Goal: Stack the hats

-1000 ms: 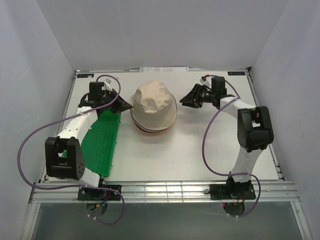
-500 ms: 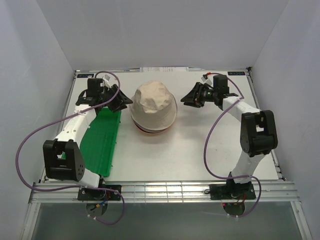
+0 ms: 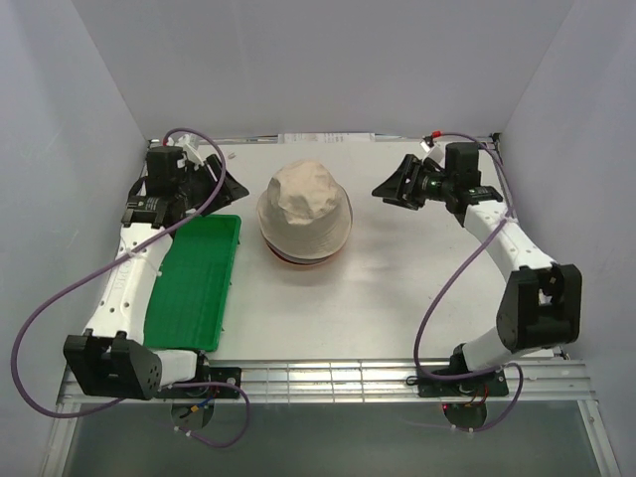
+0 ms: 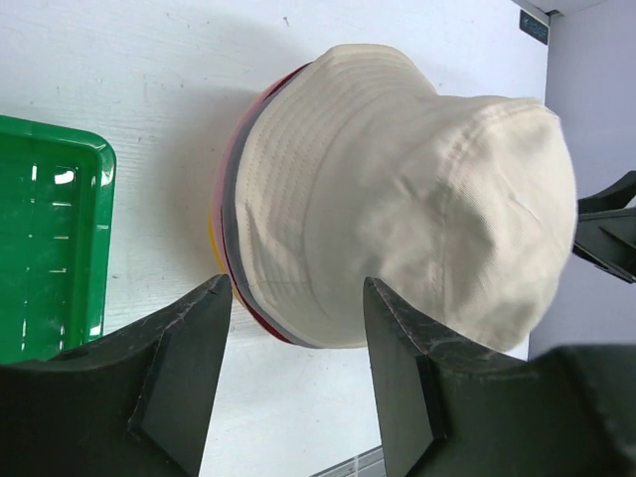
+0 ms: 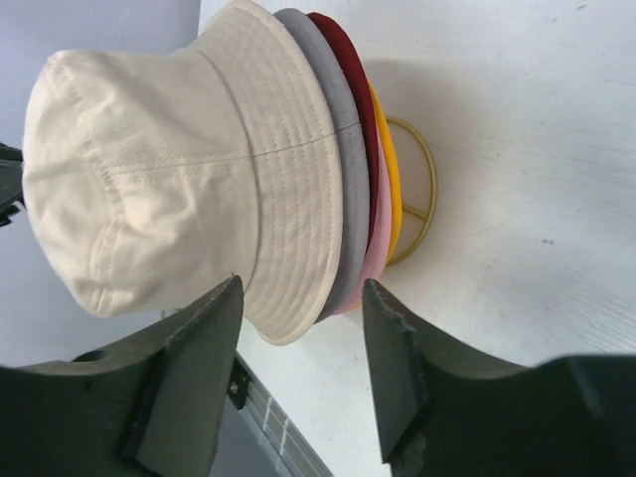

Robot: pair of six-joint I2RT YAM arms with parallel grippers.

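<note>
The hats (image 3: 304, 211) sit in one pile at the table's middle back, over a gold wire frame (image 5: 417, 189). The beige bucket hat (image 4: 417, 199) (image 5: 169, 169) is on top. Under its brim show the edges of the grey (image 5: 343, 149), dark red (image 5: 348, 70), pale pink (image 5: 376, 248) and yellow-orange (image 5: 390, 159) hats. My left gripper (image 3: 231, 184) (image 4: 296, 298) hangs open to the left of the pile, apart from it. My right gripper (image 3: 390, 189) (image 5: 300, 298) hangs open to the right of the pile, also apart, with nothing between its fingers.
A green plastic tray (image 3: 194, 283) (image 4: 50, 248) lies along the left side of the table under the left arm. The enclosure's walls close in the back and both sides. A metal rail (image 3: 328, 378) runs along the near edge.
Both grippers have opened and drawn back from the hat pile, the left one outward to the left and the right one outward to the right. The pile stays put.
</note>
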